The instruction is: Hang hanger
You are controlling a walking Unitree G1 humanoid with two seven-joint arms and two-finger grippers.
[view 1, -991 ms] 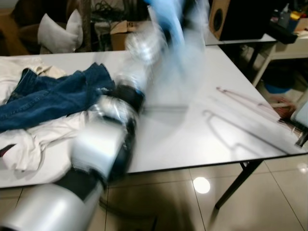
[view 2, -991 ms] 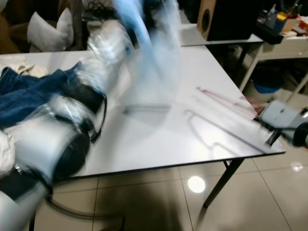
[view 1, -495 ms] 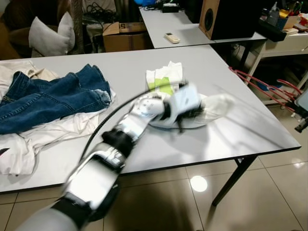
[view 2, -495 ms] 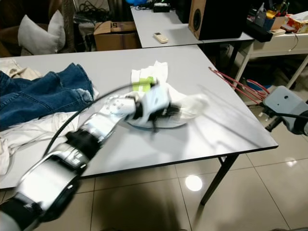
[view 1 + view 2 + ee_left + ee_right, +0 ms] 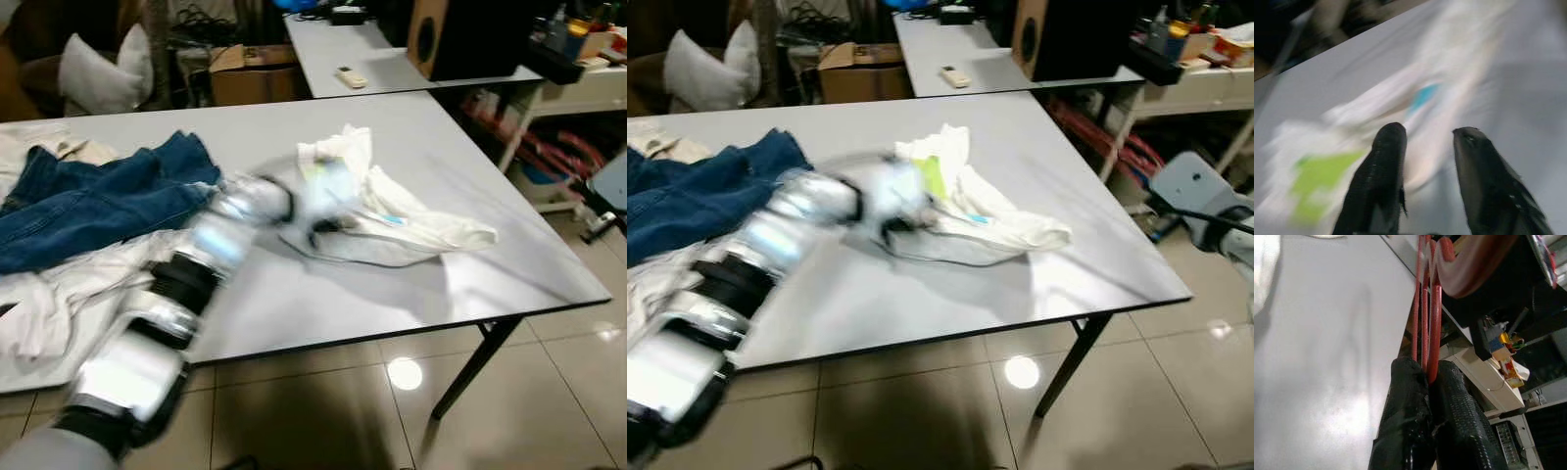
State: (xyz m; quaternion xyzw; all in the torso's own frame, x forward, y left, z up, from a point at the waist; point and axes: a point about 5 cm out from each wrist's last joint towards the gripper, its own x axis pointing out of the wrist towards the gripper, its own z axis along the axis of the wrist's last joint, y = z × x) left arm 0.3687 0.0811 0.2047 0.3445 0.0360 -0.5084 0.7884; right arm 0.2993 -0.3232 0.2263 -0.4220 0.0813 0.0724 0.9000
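A big grey table (image 5: 323, 313) stands on a shiny tiled floor (image 5: 323, 411). The robot's left arm (image 5: 186, 284) reaches across the table from the near side, and it looks blurry. At its end, the left gripper (image 5: 1425, 134) sits right over a white shirt (image 5: 411, 230) with a green patch. Its two black fingers (image 5: 1383, 161) are spread apart, with nothing between them.

Off the right edge of the table, the right gripper (image 5: 1431, 377) holds the red hanger (image 5: 1434, 323). Its fingers are pressed tight on the hanger's thin red wires. The hanger pokes out past the table's edge, beside it and not on it.

On the left part of the table lie blue jeans (image 5: 98, 201) on top of some pale clothes (image 5: 59, 284).

Farther back stands a second table (image 5: 392, 64) with a small remote (image 5: 351, 77) and a dark speaker (image 5: 460, 34). A cardboard box (image 5: 257, 73) and a white pillow (image 5: 98, 73) sit behind.
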